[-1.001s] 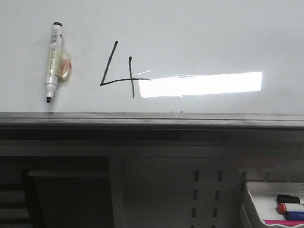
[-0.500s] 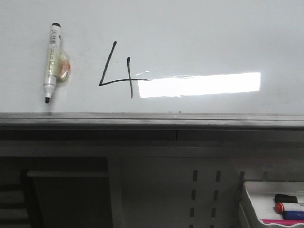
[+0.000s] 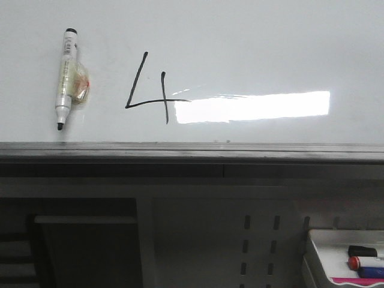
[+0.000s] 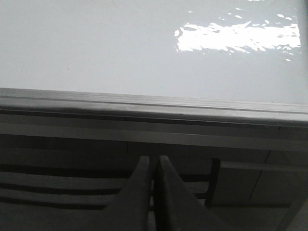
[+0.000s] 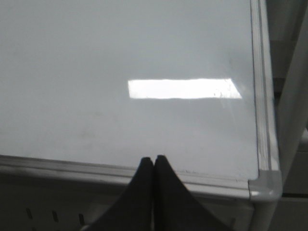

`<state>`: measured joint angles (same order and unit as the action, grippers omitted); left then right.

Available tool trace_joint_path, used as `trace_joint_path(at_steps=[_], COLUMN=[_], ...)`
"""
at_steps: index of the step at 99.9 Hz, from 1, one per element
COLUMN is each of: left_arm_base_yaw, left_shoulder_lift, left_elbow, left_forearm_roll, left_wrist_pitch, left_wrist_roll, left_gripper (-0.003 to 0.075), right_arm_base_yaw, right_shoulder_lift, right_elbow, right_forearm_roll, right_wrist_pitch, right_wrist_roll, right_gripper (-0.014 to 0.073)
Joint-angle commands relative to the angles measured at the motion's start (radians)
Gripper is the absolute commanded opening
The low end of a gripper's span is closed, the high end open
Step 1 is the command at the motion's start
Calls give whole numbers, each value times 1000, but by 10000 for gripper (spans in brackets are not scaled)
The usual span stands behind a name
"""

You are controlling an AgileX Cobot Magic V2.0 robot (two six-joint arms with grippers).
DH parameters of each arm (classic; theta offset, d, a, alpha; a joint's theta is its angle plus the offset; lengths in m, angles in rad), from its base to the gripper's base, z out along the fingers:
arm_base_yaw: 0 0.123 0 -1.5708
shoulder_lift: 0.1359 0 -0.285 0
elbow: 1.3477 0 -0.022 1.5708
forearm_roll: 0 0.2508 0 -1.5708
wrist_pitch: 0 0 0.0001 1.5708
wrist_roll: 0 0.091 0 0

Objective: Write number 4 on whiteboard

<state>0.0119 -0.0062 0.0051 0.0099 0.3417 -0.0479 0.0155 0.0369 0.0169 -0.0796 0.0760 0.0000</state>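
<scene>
The number 4 (image 3: 150, 90) is drawn in thin black strokes on the glossy whiteboard (image 3: 252, 42), left of the bright light reflection. A white marker (image 3: 65, 78) with a black tip pointing down lies on the board left of the 4. Neither gripper shows in the front view. My left gripper (image 4: 153, 161) is shut and empty, below the board's grey lower edge (image 4: 154, 103). My right gripper (image 5: 153, 160) is shut and empty, its tips over the board's lower edge (image 5: 120, 173) near the right corner.
A small white tray (image 3: 324, 240) with a black marker cap and red and blue markers sits at the lower right, below the board. A dark shelf frame (image 3: 84, 240) and a perforated panel (image 3: 258, 246) lie under the board's edge.
</scene>
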Motion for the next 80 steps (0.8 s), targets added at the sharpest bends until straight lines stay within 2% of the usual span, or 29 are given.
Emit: trace_joint_path(at_steps=[1, 16, 80], left_arm_base_yaw=[1, 1, 1], left_shoulder_lift=[-22, -22, -22], left_elbow=[32, 32, 32], left_forearm_roll=[-10, -10, -10], left_wrist_pitch=[-48, -48, -48], left_wrist_roll=[-2, -2, -2], left_gripper=[-20, -20, -20], right_arm_base_yaw=[-10, -10, -10], right_shoulder_lift=[-45, -61, -61], right_elbow=[19, 19, 19], right_forearm_roll=[-10, -10, -10], right_wrist_pitch=[82, 247, 242], right_wrist_roll=[0, 0, 0], right_gripper=[-64, -64, -64])
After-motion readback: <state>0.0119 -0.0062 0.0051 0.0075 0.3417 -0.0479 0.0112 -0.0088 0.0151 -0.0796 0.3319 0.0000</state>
